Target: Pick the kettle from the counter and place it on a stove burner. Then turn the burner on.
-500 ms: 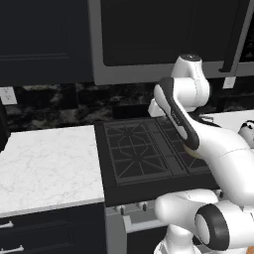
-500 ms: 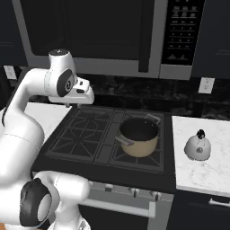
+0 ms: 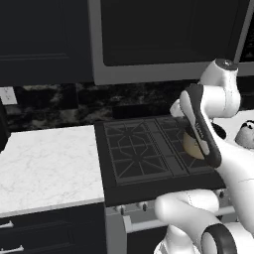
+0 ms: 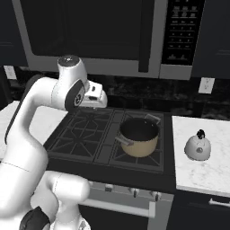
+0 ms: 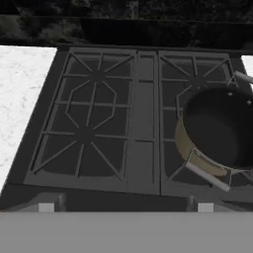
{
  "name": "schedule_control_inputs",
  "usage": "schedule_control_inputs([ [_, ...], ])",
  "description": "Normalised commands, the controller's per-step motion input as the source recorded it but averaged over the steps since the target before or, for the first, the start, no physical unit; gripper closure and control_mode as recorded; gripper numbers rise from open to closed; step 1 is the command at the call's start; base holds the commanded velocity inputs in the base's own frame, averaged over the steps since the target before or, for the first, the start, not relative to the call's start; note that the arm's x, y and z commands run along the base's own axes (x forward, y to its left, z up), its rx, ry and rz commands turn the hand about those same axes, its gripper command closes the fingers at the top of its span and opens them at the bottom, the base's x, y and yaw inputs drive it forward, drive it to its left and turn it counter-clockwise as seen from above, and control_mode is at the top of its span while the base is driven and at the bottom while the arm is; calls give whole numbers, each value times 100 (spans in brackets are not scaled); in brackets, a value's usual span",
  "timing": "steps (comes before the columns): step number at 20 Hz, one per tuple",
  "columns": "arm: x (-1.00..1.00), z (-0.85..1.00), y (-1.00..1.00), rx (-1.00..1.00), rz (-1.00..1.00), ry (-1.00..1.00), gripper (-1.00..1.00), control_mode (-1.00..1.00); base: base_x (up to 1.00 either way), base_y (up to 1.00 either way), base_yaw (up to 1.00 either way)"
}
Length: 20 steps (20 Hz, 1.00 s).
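The small white kettle (image 4: 197,146) with its dark lid knob stands on the marble counter (image 4: 204,177) to the right of the stove, and peeks in at the right edge as the kettle (image 3: 246,133). My gripper (image 4: 99,99) hovers above the back left of the cooktop, far left of the kettle; its fingers are hidden, so whether they are open or shut is unclear. Nothing is held that I can see. The free left stove burners (image 5: 85,134) lie below the hand, with a second grate (image 4: 76,132) at front left.
A tan pot (image 4: 139,137) with a black inside occupies the front right burner, also seen as the pot (image 5: 220,132). A second stretch of marble counter (image 3: 44,163) lies left of the stove. A microwave and dark cabinets hang overhead.
The arm has swung a little to the right over the cooktop. Kettle and pot have stayed where they were.
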Motion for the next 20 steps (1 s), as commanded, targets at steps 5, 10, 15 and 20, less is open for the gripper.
schedule_control_inputs([
  [5,-63,7,-100,9,-3,-32,-100,-100,0,0,0],
  [10,-76,13,-100,12,-6,-35,-100,-100,0,0,0],
  [15,-51,12,-100,17,-2,-34,-100,-100,0,0,0],
  [20,-7,16,-100,13,0,-20,-100,-100,0,0,0],
])
